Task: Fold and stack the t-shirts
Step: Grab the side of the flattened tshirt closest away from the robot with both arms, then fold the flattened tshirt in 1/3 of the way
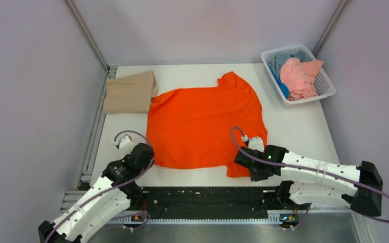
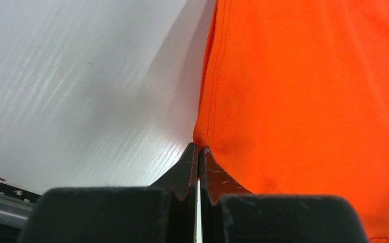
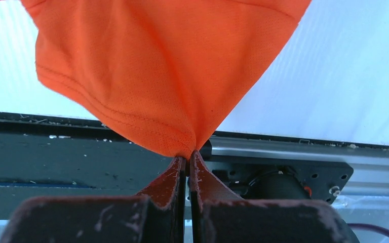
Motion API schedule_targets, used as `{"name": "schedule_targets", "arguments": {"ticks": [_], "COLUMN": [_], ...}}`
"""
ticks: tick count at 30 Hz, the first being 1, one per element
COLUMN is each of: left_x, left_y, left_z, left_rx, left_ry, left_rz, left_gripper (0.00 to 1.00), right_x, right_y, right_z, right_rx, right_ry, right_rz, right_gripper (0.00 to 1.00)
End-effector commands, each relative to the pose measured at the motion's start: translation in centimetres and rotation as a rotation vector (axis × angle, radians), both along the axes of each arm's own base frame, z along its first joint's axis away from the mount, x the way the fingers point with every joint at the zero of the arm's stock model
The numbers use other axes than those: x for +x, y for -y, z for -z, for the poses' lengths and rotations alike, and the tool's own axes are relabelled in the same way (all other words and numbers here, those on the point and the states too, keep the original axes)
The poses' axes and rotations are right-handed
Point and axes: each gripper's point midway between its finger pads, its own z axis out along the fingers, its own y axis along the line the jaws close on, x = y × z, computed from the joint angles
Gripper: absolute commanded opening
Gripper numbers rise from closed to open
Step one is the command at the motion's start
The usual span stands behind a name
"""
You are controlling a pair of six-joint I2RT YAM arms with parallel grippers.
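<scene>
Firmly, left gripper and right gripper pinch near corners of orange t-shirt.

No writing, label, brand mark, number or sign can be read in any of the three views, neither ahead of the jaws nor to either side of them.

My left tool is pinched tight, its tips gripping the near corner of the orange t-shirt. The cloth spreads ahead and to the tool's right, its stitched hem running away from the tips. White table lies to the tool's left.
</scene>
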Motion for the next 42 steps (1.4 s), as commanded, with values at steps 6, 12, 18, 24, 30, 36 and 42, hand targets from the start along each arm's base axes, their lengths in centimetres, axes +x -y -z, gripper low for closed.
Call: {"name": "schedule_targets", "arguments": {"ticks": [6, 12, 18, 24, 30, 36, 42], "left_x": [0.4, 3.0, 5.3, 7.5, 9.3, 11.1, 11.8], "left_y": [0.2, 0.4, 0.4, -0.8, -2.0, -1.7, -1.9], "left_z": [0.3, -1.5, -2.3, -2.5, -1.6, -1.3, -0.5], "left_rx": [-0.021, 0.018, 0.078, 0.108, 0.075, 0.092, 0.111], "left_ry": [0.018, 0.086, 0.065, -0.009, -0.054, -0.07, -0.11], "left_rz": [-0.022, -0.048, -0.111, -0.173, -0.211, -0.212, -0.22], "left_gripper": [0.0, 0.0, 0.0, 0.0, 0.0, 0.0, 0.0], "right_x": [1.9, 7.9, 15.9, 21.5, 26.1, 29.7, 32.8], "right_y": [-0.8, -2.7, -3.7, -1.4, -1.5, -1.5, -1.8], "right_z": [-2.6, -6.4, -9.5, -10.6, -10.5, -9.3, -8.6], "right_rx": [0.052, 0.105, 0.161, 0.091, 0.095, 0.026, -0.016], "right_ry": [0.131, 0.331, 0.481, 0.552, 0.574, 0.556, 0.564], "right_rz": [0.062, 0.078, 0.129, 0.229, 0.209, 0.16, 0.055], "right_gripper": [0.0, 0.0, 0.0, 0.0, 0.0, 0.0, 0.0]}}
